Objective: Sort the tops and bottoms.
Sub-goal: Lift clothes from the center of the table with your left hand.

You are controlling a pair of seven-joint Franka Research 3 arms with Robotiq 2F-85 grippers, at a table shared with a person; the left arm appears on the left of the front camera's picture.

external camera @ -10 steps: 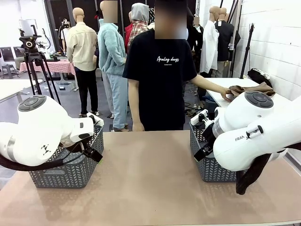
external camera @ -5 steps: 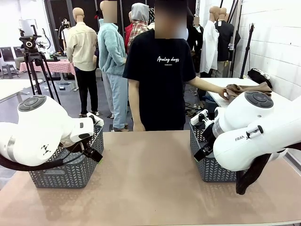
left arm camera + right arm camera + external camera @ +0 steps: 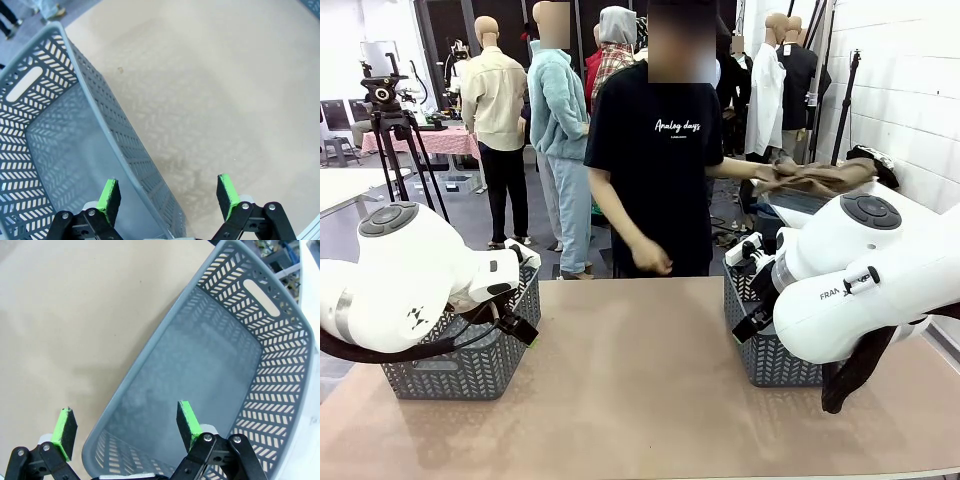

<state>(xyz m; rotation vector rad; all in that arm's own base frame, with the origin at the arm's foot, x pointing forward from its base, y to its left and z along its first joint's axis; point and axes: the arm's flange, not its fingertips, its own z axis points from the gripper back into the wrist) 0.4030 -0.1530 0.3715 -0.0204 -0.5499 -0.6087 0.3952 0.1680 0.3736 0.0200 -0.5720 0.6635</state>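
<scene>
At far right, the person's hand (image 3: 767, 172) holds the tan top (image 3: 820, 178) above a side table (image 3: 802, 208). We wait, jaws spread: left gripper (image 3: 167, 192) over left basket (image 3: 75, 65), right gripper (image 3: 125, 422) over right basket (image 3: 280, 305). Next, we judge: handover, then grasp.

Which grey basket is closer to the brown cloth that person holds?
The basket on the robot's right; the brown cloth is held beyond it, far from the other basket.

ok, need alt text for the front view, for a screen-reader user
A person in a black T-shirt stands at the far side of a tan table, one outstretched hand holding up a khaki tan garment at picture right. On the table, the grey left basket sits behind the white left arm and the right basket behind the white right arm.
</scene>
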